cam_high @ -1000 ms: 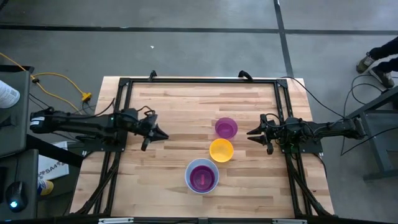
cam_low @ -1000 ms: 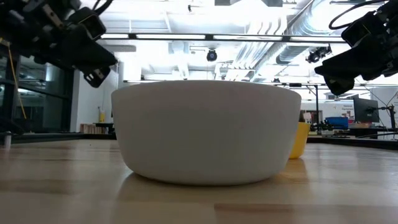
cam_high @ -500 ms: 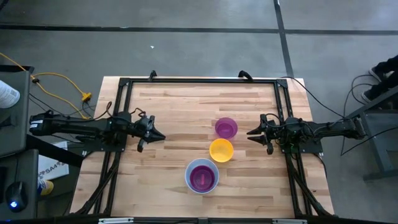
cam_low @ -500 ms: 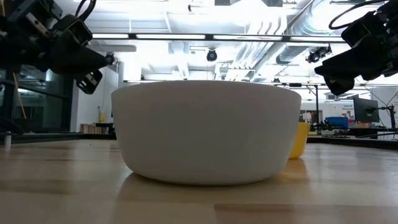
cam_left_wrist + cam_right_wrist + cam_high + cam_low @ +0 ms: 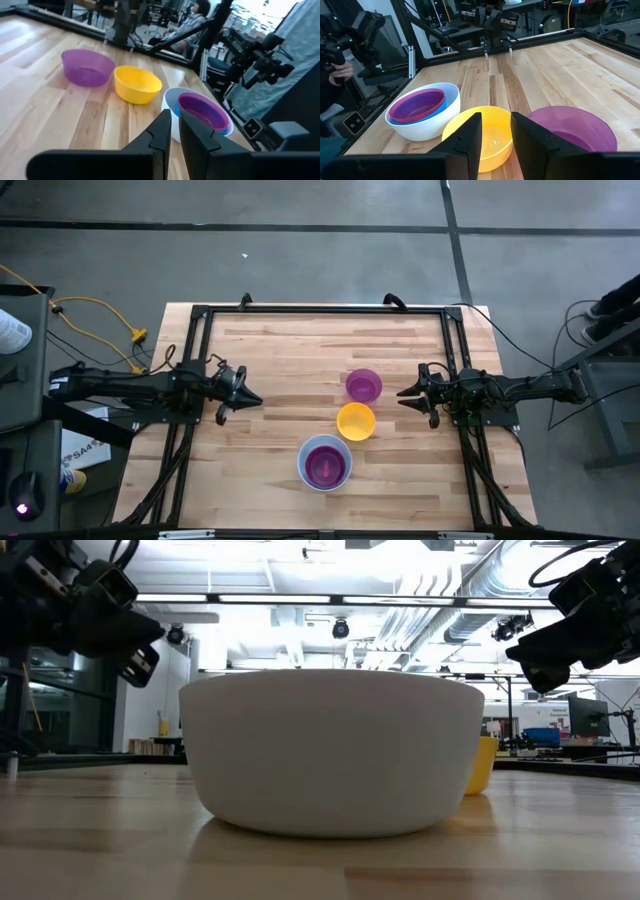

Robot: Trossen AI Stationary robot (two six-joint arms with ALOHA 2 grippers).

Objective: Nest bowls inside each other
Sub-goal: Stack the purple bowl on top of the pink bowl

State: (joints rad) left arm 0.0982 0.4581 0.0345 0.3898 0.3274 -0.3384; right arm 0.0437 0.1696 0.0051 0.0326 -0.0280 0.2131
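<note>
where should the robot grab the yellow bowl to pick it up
Grip the yellow bowl by its rim, one finger inside and one outside, coming from above. It sits upright, open and empty, and the wall is thin. The right gripper is nearest; take the rim's right side.

the left arm extends horizontally from the table's left edge toward the centre, held above the surface. the left gripper [image 5: 243,396] points toward the table's middle, tilted slightly downward; its two dark fingers [image 5: 161,134] stand nearly together, with only a narrow slit between them and nothing held. the right arm extends horizontally from the table's right edge, also above the surface. the right gripper [image 5: 404,396] points inward toward the left arm; its fingers [image 5: 468,137] are parted by a clear gap and hold nothing.
</note>
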